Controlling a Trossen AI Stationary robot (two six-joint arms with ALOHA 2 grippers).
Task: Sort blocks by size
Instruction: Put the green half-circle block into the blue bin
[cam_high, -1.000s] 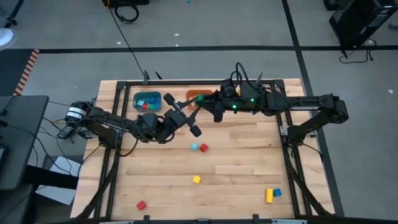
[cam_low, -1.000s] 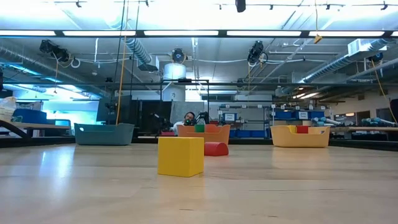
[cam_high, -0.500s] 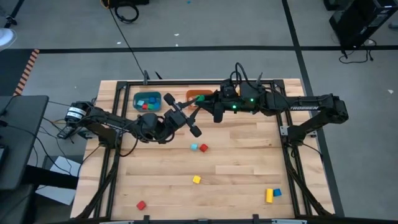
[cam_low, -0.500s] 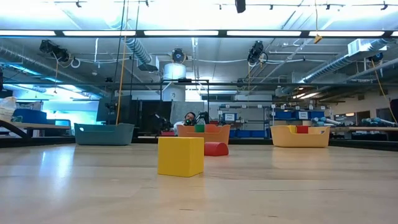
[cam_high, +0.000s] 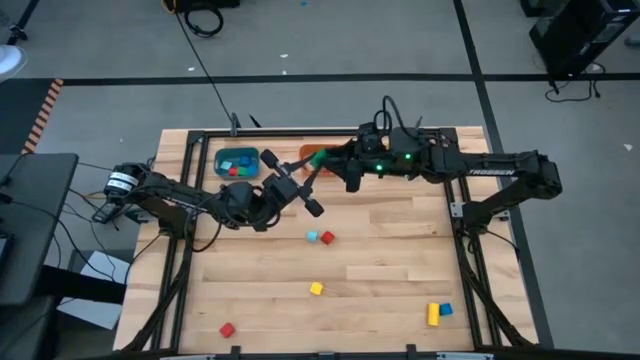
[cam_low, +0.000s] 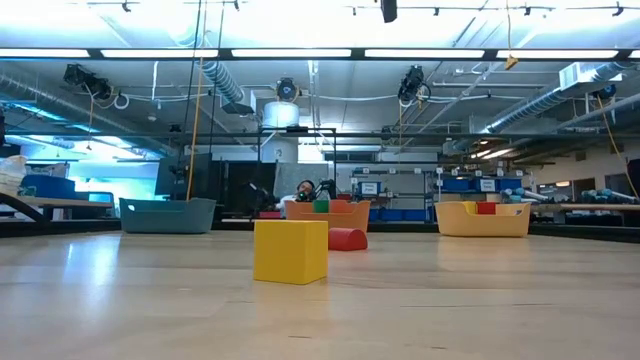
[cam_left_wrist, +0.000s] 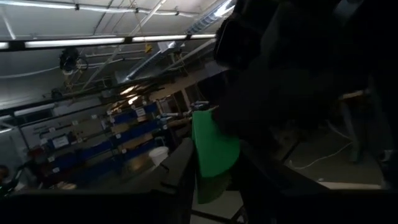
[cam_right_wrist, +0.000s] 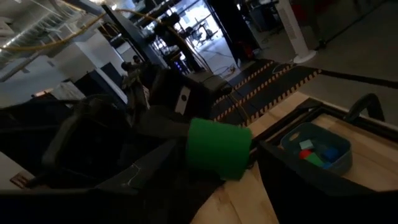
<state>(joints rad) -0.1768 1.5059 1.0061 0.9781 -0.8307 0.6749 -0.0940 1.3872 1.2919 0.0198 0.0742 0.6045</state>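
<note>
Up at the far edge of the tabletop (cam_high: 380, 250), over the orange bin (cam_high: 312, 150), one green block (cam_high: 318, 158) hangs in the air between the two hands. The left hand (cam_high: 305, 178) reaches to it from the left; in the left wrist view the block sits between that hand's two dark fingers, which look pinched nearly closed on it. The right hand (cam_high: 331, 161) meets the same block from the other side, and I cannot tell whether it grips the block or stands loose of it. The block is smooth and matte with flat faces, and one edge looks rounded in the right wrist view. Six more blocks lie loose on the pale, plank-grained wood: one light blue cube (cam_high: 312, 236) just beside one red cube (cam_high: 327, 238) near the middle, one small yellow cube (cam_high: 316, 289) nearer the front, one red cube (cam_high: 227, 330) at the front left, and one yellow bar (cam_high: 433, 314) touching one blue cube (cam_high: 445, 310) at the front right. Three bins show in the low view, one teal (cam_low: 167, 215), one orange and one yellow (cam_low: 483, 219), all shallow with rounded walls. From above, the teal bin holds a few small blocks, red, blue and green among them; their exact count is unclear.
</note>
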